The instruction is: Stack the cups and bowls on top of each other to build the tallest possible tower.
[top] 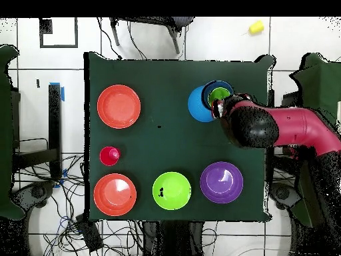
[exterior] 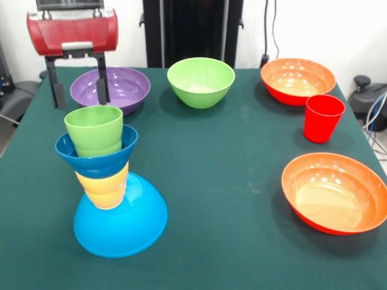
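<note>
The tower stands at the table's front left. Its base is a large light-blue bowl [exterior: 124, 226] [top: 197, 105] lying mouth down. On it sit a yellow cup [exterior: 103, 187], a small dark-blue bowl [exterior: 97, 156] and a green cup [exterior: 94, 130] [top: 218, 97] on top. The pile leans a little to the left. My gripper [exterior: 80, 101] hangs open just above and behind the green cup, with nothing between its black fingers [exterior: 58, 90]. In the overhead view the arm's red head [top: 250, 125] covers the gripper beside the tower.
A purple bowl [exterior: 118, 87] [top: 221, 182] sits behind the gripper and a green bowl [exterior: 201, 81] [top: 172, 190] to its right. On the right are two orange bowls [exterior: 297, 78] [exterior: 335, 190] with a red cup [exterior: 323, 118] [top: 109, 156] between them. A small yellow object [top: 256, 27] lies off the table.
</note>
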Controlling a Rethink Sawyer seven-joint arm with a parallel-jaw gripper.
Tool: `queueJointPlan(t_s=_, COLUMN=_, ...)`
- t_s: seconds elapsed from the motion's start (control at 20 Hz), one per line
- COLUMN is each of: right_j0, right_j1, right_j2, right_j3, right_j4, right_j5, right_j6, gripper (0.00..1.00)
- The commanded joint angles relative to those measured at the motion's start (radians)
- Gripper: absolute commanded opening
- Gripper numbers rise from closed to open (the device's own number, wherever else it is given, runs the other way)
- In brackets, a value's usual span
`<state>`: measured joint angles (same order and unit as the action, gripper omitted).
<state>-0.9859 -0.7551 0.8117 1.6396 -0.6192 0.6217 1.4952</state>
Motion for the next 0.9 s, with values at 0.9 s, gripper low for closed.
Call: queueJointPlan(t_s=0.9, right_j0=-0.024, right_j1=-0.149, right_j2=0.082, right_j3=0.05, right_j4=0.175, right_j5=0.205, right_j6=-0.101, gripper=1.0)
